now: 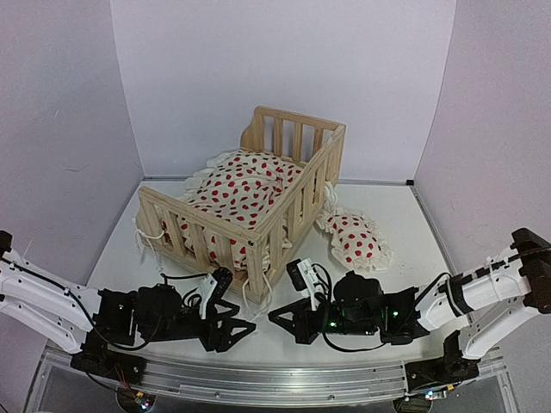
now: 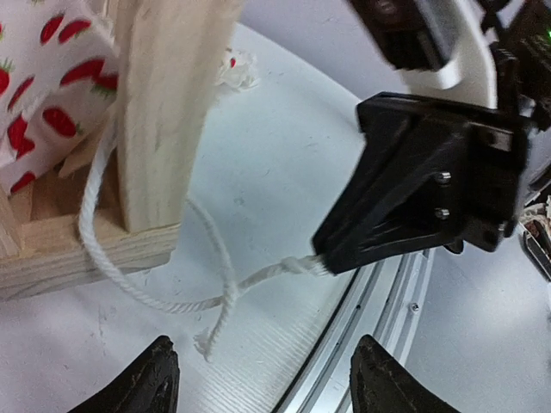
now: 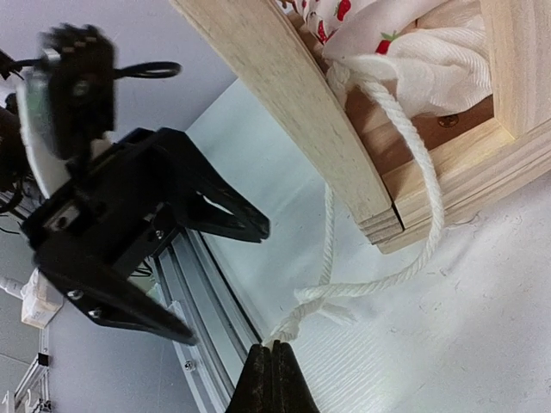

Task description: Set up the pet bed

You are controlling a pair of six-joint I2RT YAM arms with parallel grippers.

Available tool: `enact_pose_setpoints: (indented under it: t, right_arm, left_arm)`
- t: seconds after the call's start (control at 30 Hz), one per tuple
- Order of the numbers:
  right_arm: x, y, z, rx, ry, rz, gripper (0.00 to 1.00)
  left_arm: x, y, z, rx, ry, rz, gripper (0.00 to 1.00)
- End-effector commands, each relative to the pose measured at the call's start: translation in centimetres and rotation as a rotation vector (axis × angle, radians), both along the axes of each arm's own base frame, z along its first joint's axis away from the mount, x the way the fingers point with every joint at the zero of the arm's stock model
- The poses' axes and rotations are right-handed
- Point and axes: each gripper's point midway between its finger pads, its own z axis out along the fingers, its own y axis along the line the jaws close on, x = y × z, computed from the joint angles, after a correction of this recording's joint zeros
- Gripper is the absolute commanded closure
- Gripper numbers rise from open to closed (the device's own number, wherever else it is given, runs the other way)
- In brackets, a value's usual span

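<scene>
The left gripper (image 2: 264, 348) has its fingers wide apart, holding nothing. The white string (image 2: 267, 275) lies just past them. The right gripper (image 3: 274, 351) pinches the string's end. The pet bed (image 1: 202, 228) stands just beyond both fingertips.

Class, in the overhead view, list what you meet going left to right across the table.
left gripper → right gripper → small red-dotted pillow. The pet bed overlaps both grippers, so it is omitted.

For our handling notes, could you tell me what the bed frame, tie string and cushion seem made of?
Bed frame: pale, seemingly unvarnished wood, grain showing.
Tie string: white cord, likely cotton, twisted strands visible.
Cushion: soft red-dotted white fabric, ruffled.
</scene>
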Motion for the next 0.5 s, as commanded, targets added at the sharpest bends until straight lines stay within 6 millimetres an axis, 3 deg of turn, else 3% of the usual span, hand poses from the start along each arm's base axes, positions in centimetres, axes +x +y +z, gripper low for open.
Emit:
enact_pose_setpoints:
  t: [0.0, 0.2, 0.47]
  right_arm:
    - [-0.1, 0.9, 2.8, 0.047, 0.019, 0.012, 1.00]
    - [-0.2, 1.2, 3.5, 0.056, 0.017, 0.022, 1.00]
    - [-0.7, 1.4, 3.8, 0.053, 0.017, 0.052, 1.00]
  left_arm:
    - [-1.3, -0.6, 2.9, 0.018, -0.307, -0.133, 0.31]
    - [-2.1, -3.1, 3.3, 0.099, -0.569, -0.274, 0.33]
    - [0.5, -4.4, 3.7, 0.160, -0.654, -0.164, 0.48]
